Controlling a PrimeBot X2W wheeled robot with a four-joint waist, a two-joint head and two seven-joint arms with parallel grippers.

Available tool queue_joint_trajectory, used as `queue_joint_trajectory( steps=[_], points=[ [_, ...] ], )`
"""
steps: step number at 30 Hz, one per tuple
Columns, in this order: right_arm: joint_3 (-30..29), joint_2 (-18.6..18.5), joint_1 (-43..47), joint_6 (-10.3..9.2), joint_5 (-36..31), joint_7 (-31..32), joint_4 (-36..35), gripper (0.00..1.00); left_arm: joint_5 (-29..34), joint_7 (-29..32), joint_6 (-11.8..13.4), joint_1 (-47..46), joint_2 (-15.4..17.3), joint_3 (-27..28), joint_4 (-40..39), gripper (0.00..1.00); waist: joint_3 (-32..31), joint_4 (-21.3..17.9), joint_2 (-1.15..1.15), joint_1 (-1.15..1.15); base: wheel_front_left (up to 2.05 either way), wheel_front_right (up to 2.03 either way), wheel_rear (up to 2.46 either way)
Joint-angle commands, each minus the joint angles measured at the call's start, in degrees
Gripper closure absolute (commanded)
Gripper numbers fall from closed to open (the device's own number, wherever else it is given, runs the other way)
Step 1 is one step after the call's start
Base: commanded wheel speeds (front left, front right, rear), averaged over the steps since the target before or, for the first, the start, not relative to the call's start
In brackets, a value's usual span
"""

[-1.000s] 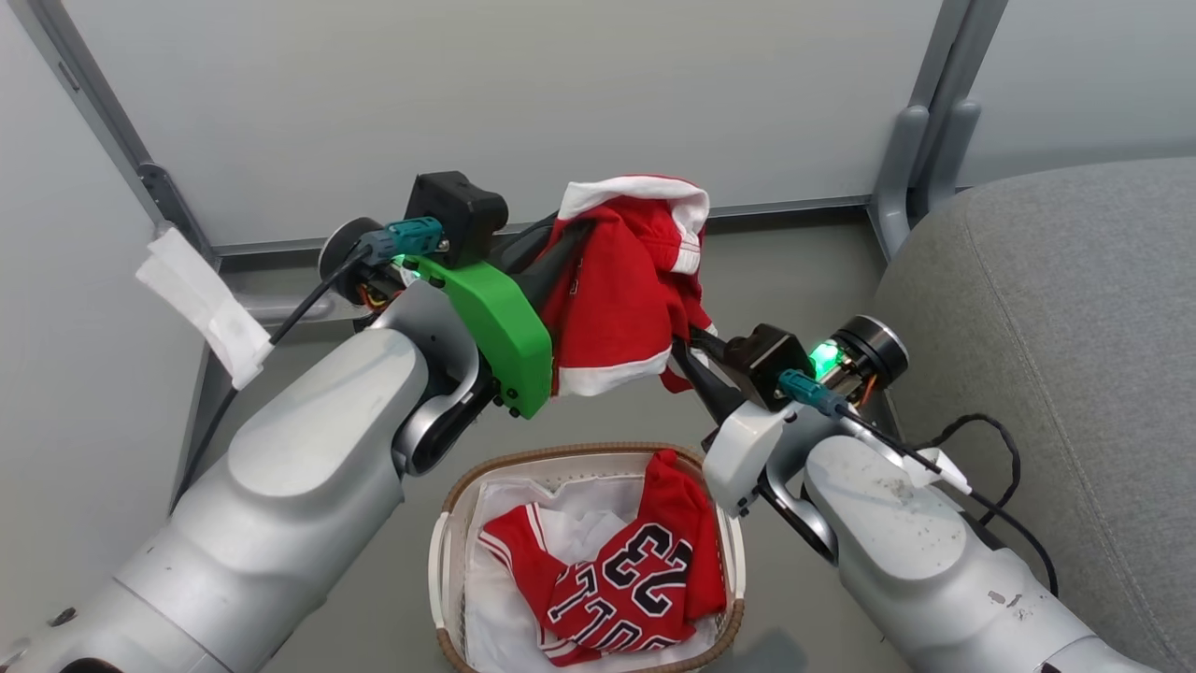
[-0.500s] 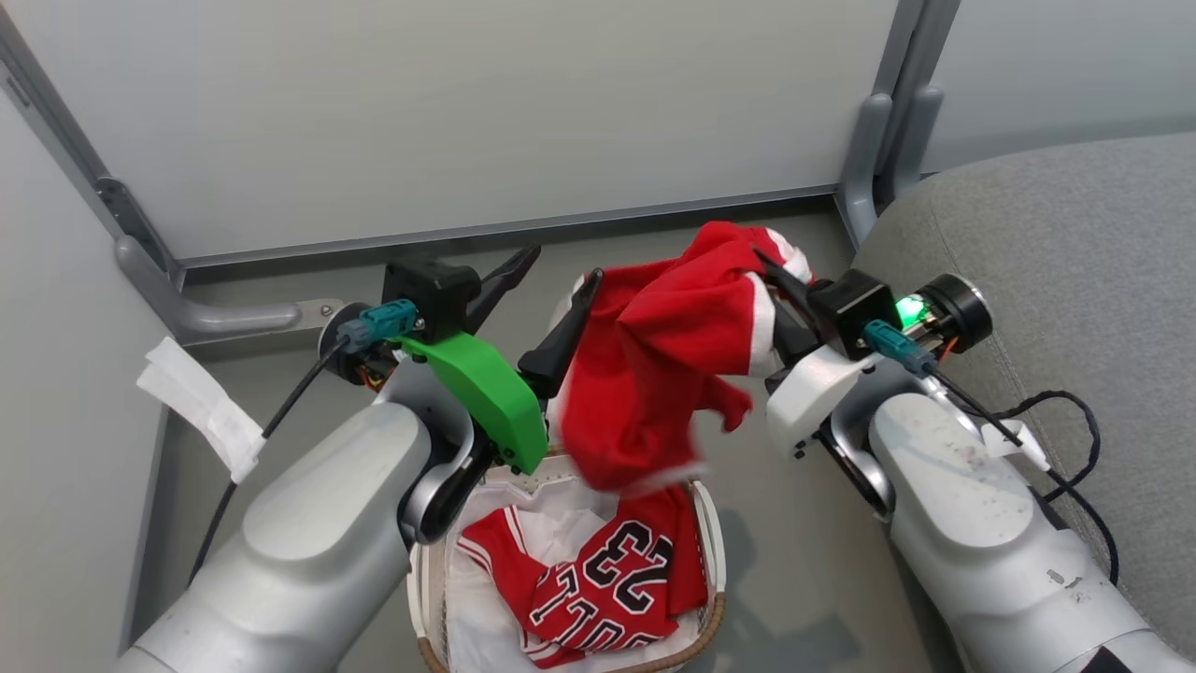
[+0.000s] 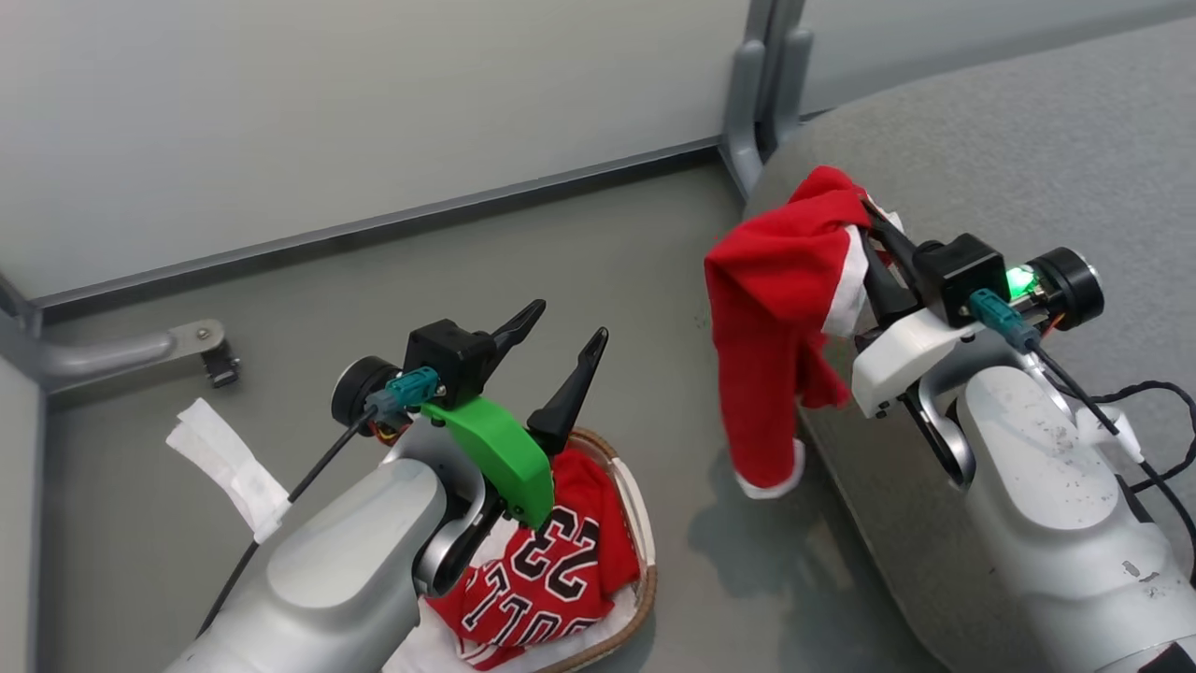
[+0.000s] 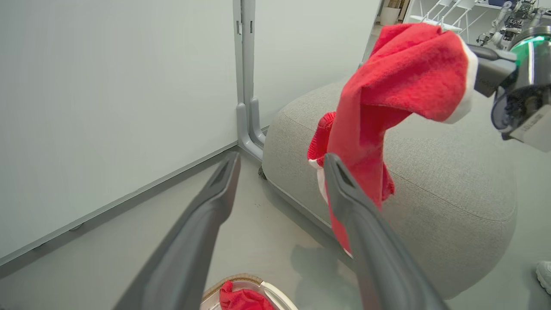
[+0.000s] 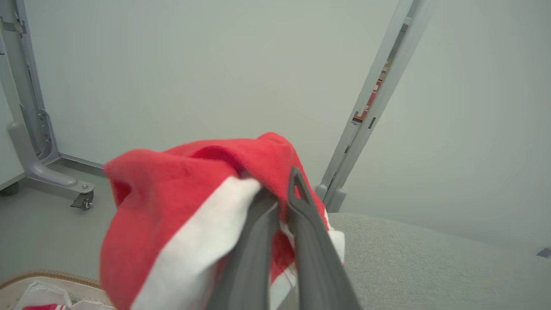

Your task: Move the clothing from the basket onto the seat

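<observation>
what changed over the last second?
The left gripper let go of the red garment and now stands open. The right gripper, still shut on it, carried it from above the basket rightward to the edge of the seat. The 23 jersey stays in the basket.

Black-and-white "23" — and, partly hidden, the letters "ULL" — stands on the red jersey [image 3: 561, 572] in the basket [image 3: 630, 479].

A white-trimmed red garment [image 3: 775, 318] hangs in the air at the grey seat's [image 3: 1028, 140] edge; a red "23" jersey [image 3: 547, 570] lies crumpled in the basket [image 3: 631, 488].
</observation>
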Motion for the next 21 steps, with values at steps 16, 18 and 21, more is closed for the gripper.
queue_joint_trajectory(
  steps=[16, 18, 21],
  points=[
    [-5.66, 1.08, 2.87, -0.07, -1.82, -0.28, -4.15, 1.0, 3.29, -0.92, -0.13, -1.82, -0.6, -2.03, 1.15, 0.0, 8.17, -16.04, 0.0, 0.0, 0.0, 0.0, 0.0],
    [-6.22, 1.13, 2.86, -0.07, -1.72, -0.28, -4.33, 1.0, 3.47, -0.96, -0.01, -2.07, -0.79, -2.25, 1.05, 0.0, 8.4, -16.16, 0.0, 0.0, 0.0, 0.0, 0.0],
    [-7.45, 1.07, 2.94, -0.07, -1.09, -0.28, -4.17, 1.0, 3.7, -0.97, 0.04, -2.61, -0.7, -2.48, 0.73, 0.0, 9.05, -15.76, 0.0, 0.0, 0.0, 0.0, 0.0]
  ],
)
